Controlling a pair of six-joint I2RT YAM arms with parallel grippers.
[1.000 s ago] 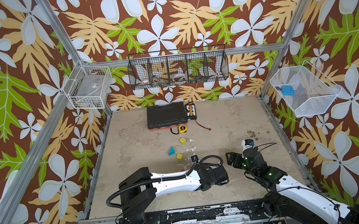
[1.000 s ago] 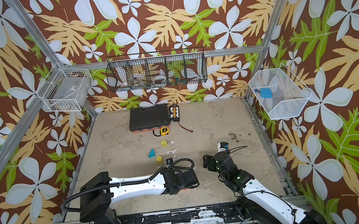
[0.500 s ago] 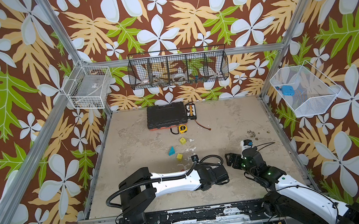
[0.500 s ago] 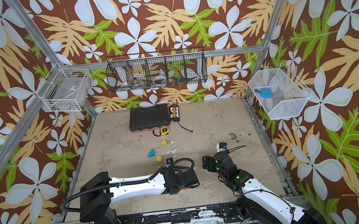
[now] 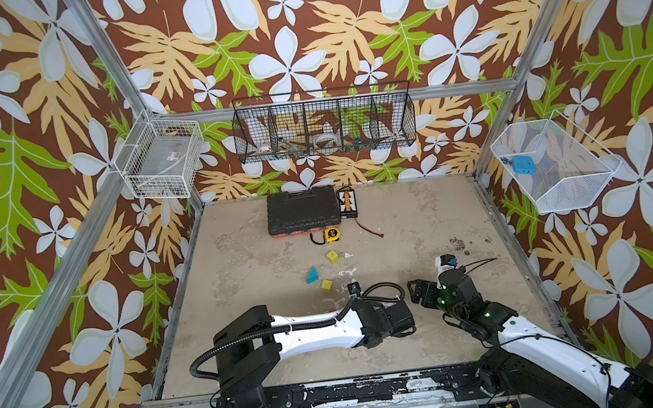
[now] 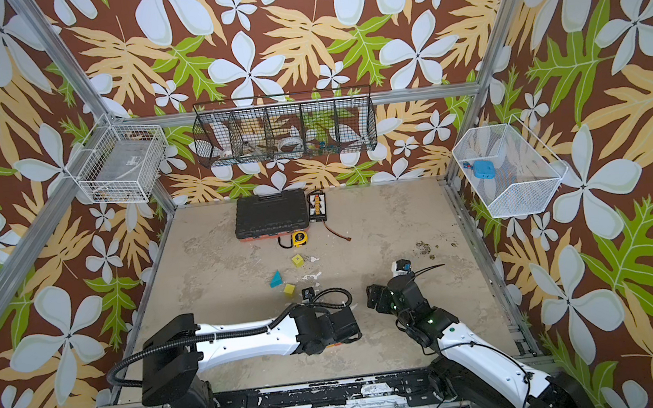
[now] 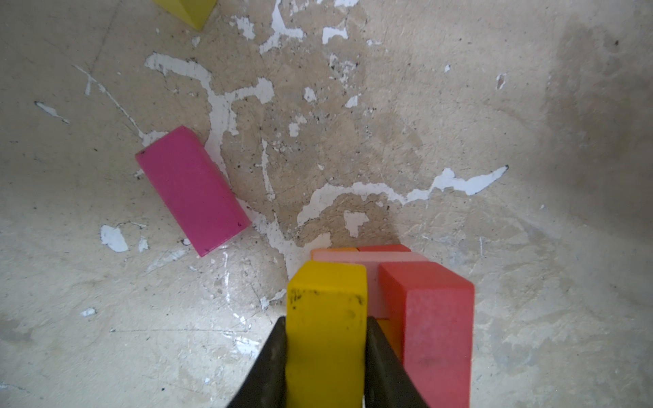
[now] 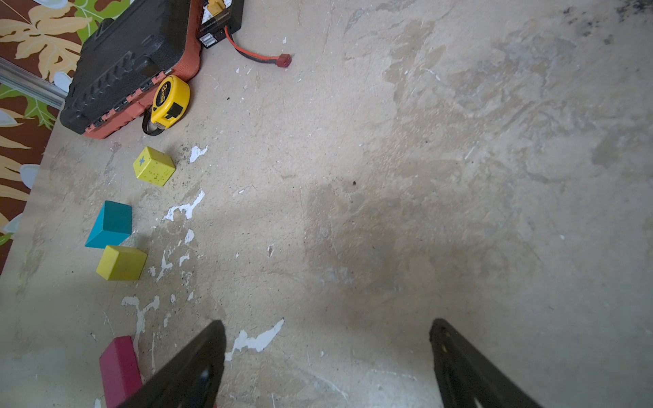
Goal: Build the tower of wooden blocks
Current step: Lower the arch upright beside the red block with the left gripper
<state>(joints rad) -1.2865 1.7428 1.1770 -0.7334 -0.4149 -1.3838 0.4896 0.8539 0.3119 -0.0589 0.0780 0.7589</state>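
Left pincer (image 7: pixel 325 330) clamps a yellow block (image 7: pixel 327 289) on the tower (image 7: pixel 353 256) beneath it, just beside a red block (image 7: pixel 434 318). A crooked release could topple both. Right pincer (image 8: pixel 327 332) gapes wide, empty. Beyond lie a magenta brick (image 7: pixel 192 190), yellow cubes (image 5: pixel 326 285) and a teal wedge (image 5: pixel 312 275).

Twin high overhead views; close, downward wrist views.

Robot test cell in a lab or workshop. Aluminium frame posts (image 5: pixel 111 58) hold walls (image 5: pixel 296 28) papered with a leaf-and-flower print; wire baskets (image 5: pixel 324 123) hang on the far, left and right walls. A left arm (image 5: pixel 315 336) and a right arm (image 5: pixel 541 343) are mounted on a rail (image 5: pixel 358 389) at the near edge of a worn, paint-chipped tabletop (image 5: pixel 423 219); a black tool case (image 5: pixel 302 210) lies at its far side.
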